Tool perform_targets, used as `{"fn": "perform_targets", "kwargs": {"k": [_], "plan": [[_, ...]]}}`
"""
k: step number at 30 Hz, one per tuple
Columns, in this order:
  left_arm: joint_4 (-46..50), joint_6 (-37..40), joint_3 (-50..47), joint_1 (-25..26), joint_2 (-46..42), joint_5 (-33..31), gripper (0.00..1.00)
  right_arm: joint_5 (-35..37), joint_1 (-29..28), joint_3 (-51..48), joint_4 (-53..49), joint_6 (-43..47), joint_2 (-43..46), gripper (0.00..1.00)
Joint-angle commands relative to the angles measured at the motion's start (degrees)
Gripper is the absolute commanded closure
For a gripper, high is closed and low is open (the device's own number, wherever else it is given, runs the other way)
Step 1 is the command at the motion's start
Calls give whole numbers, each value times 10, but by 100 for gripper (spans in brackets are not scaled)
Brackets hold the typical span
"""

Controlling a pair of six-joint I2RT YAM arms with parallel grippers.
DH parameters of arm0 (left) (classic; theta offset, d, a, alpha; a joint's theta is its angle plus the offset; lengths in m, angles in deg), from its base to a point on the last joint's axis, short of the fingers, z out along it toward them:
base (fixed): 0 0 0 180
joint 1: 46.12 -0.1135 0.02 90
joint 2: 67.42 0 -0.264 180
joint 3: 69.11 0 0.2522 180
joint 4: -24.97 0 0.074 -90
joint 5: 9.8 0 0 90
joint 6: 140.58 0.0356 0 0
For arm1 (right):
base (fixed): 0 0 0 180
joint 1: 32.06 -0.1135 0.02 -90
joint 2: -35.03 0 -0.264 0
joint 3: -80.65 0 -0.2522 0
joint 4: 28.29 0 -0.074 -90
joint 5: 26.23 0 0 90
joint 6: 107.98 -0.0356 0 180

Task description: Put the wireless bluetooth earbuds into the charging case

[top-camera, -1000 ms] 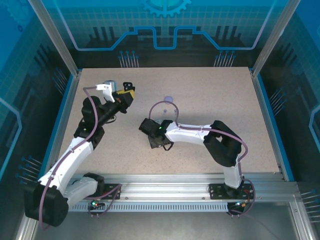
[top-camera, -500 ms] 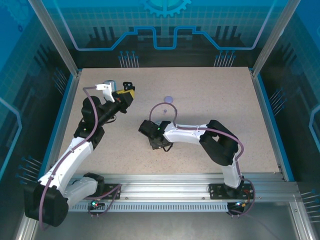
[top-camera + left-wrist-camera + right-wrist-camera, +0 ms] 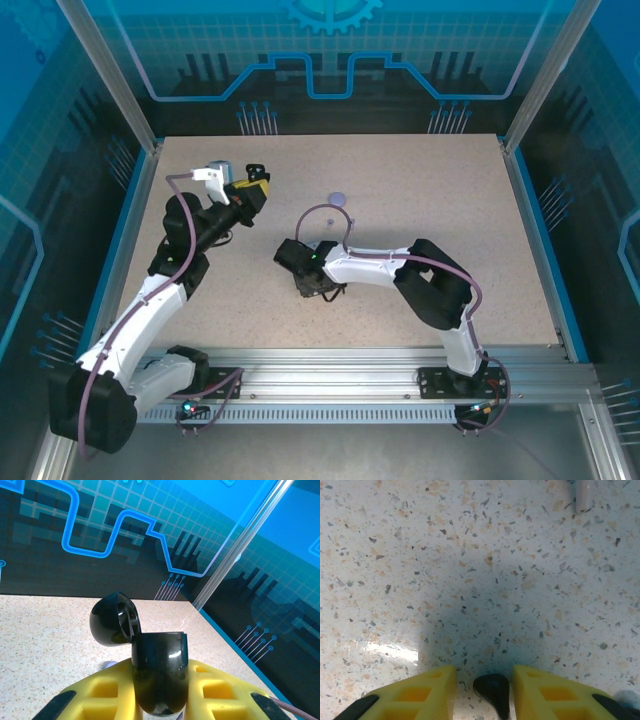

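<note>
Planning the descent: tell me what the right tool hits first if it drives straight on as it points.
Most likely the black earbud lying between the fingers of the right tool, then the table beneath.

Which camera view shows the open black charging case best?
The left wrist view: the black charging case fills the foreground, clamped between yellow jaws, lid hinged open. In the top external view it is a tiny dark shape at the tip of the left arm.
</note>
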Motion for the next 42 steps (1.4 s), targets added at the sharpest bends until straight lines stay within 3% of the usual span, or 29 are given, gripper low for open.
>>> {"fn": "perform_targets", "kwargs": {"k": [1, 16, 23, 30, 36, 42], "plan": [[-20, -10, -4, 0, -5, 2, 100, 7, -2, 0, -3, -10, -8, 66], [-23, -16, 1, 0, 0, 14, 100, 9, 3, -48, 11, -19, 20, 73], [-40, -24, -2, 0, 6, 31, 100, 3, 4, -60, 28, -12, 33, 87], [-68, -23, -9, 1, 9, 33, 100, 9, 11, -60, 28, 2, 87, 87], [-181, -12, -46, 1, 15, 58, 100, 12, 39, -55, 25, 28, 175, 87], [-382, -9, -110, 2, 47, 63, 100, -7, 91, -21, 16, 70, 264, 87]]}}
